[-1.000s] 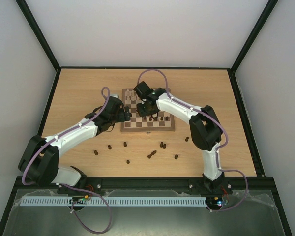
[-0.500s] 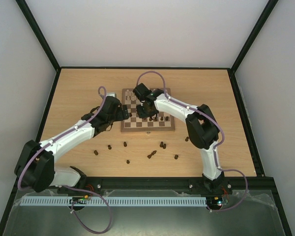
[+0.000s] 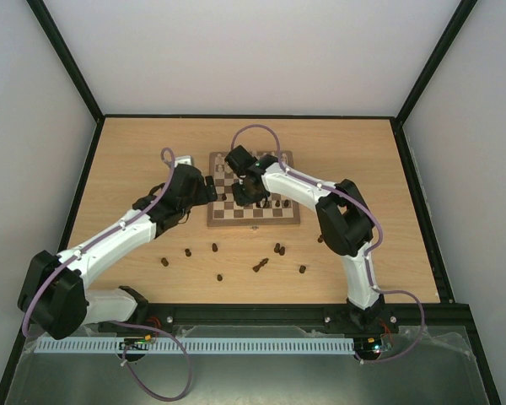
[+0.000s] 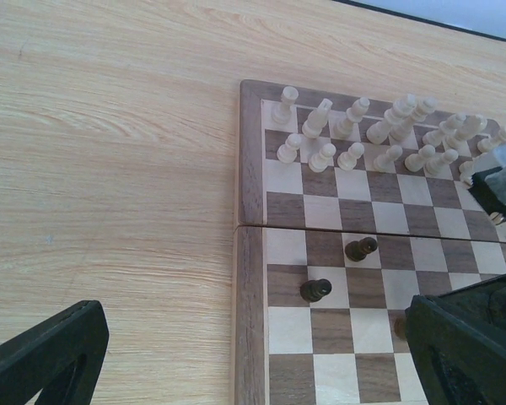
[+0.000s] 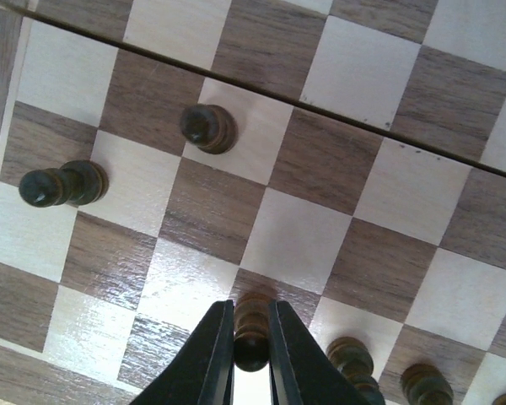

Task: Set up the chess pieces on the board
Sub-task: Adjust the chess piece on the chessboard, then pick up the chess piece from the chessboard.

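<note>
The board (image 3: 253,221) lies mid-table, with cream chess pieces (image 4: 388,135) in its far rows. My right gripper (image 3: 246,187) is low over the board and shut on a dark piece (image 5: 251,337), which stands upright on a dark square between the fingers (image 5: 215,354). Two dark pieces (image 5: 207,127) (image 5: 63,186) stand apart to the left, and several more (image 5: 354,359) are in a row beside the held one. My left gripper (image 4: 253,337) hovers wide open above the board's left border (image 4: 249,253), near two dark pieces (image 4: 360,249) (image 4: 315,289), holding nothing.
Several loose dark pieces lie on the tabletop in front of the board, among them a piece at the left (image 3: 164,262), one on its side (image 3: 260,265) and one at the right (image 3: 320,239). A black frame rims the table.
My right gripper's fingers have come together on the dark piece and shifted slightly left. The left arm has stretched out, its gripper drifting left and a little farther away.
</note>
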Robot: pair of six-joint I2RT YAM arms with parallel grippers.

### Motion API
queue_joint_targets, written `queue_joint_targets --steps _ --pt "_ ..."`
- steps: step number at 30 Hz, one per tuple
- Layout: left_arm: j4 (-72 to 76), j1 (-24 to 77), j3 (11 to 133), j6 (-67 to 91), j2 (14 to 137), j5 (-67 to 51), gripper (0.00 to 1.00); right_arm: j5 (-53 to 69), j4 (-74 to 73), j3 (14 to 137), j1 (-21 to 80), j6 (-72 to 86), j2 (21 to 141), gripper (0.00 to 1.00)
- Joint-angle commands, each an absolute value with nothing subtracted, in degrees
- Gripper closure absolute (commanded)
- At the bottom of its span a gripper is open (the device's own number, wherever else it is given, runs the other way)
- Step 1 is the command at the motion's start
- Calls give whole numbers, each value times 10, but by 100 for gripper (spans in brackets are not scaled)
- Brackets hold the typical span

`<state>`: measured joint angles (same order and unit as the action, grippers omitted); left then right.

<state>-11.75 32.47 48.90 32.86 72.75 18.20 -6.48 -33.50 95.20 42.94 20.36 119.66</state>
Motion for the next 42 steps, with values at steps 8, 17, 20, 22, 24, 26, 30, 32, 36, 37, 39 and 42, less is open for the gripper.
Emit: queue_joint_targets --steps 8,17,20,22,24,26,30,32,36,37,39,42 --pt "-122 326 485 335 709 195 1 -81 -371 936 441 211 1184 86" --pt "-123 326 485 333 709 195 1 -91 -380 943 441 211 1189 86" --pt "-123 325 486 333 709 195 1 -87 -378 944 440 211 1185 82" --pt "-123 325 486 333 708 195 0 -82 -373 946 441 209 1179 73" --pt "-123 325 485 334 707 197 1 -86 -370 956 441 207 1179 69" --pt "-124 325 485 334 705 199 1 -92 -370 972 441 205 1183 64" --pt "-123 326 483 336 698 205 0 -95 -372 1018 441 201 1208 62" --pt "-124 325 481 337 693 209 0 -96 -378 1046 439 200 1228 62" --pt "-123 324 477 337 681 214 1 -94 -397 1110 437 198 1273 62" --pt "-123 324 475 337 679 215 1 -93 -398 1119 436 198 1281 62" --pt "-123 323 474 338 674 217 1 -92 -404 1138 433 198 1298 62" --pt "-122 322 473 338 672 217 0 -92 -412 1159 426 200 1316 62"
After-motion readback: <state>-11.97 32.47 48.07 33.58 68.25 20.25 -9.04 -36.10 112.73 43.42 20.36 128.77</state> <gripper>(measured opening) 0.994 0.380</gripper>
